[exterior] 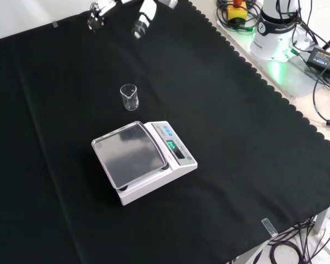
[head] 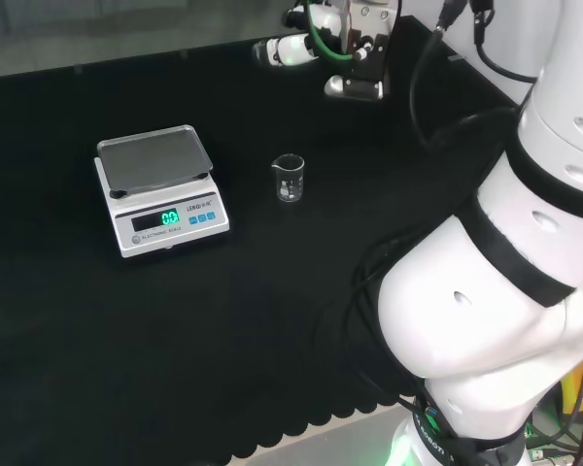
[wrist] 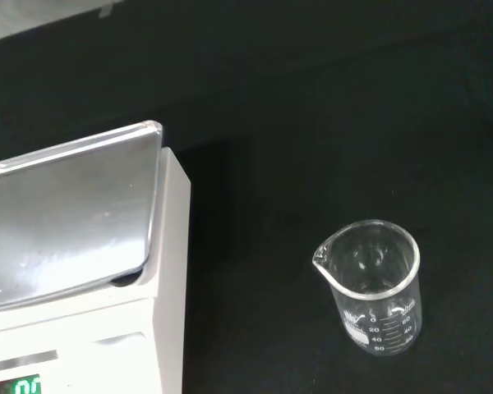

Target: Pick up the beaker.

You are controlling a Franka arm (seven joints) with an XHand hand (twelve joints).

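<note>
So: glass beaker (head: 289,179) stands upright on the black cloth (head: 126,330), untouched, well apart from the hand (head: 355,58). Head view: hand hangs above the cloth, beaker below and to its left, nearer the camera. Front view: hand (exterior: 140,19) enters at the top edge, fingers (exterior: 142,23) pointing down toward the cloth; beaker (exterior: 130,97) sits lower in that view, a clear gap between them. Hand holds nothing; fingers look fairly straight and spread, so it reads as relaxed, not curled. Digital scale (head: 160,190) with steel pan stands just beyond the beaker from the hand, near it, not touching. Wrist view: beaker (wrist: 371,287) looks empty, spout turned toward the scale (wrist: 74,271), printed marks on its wall.
</note>
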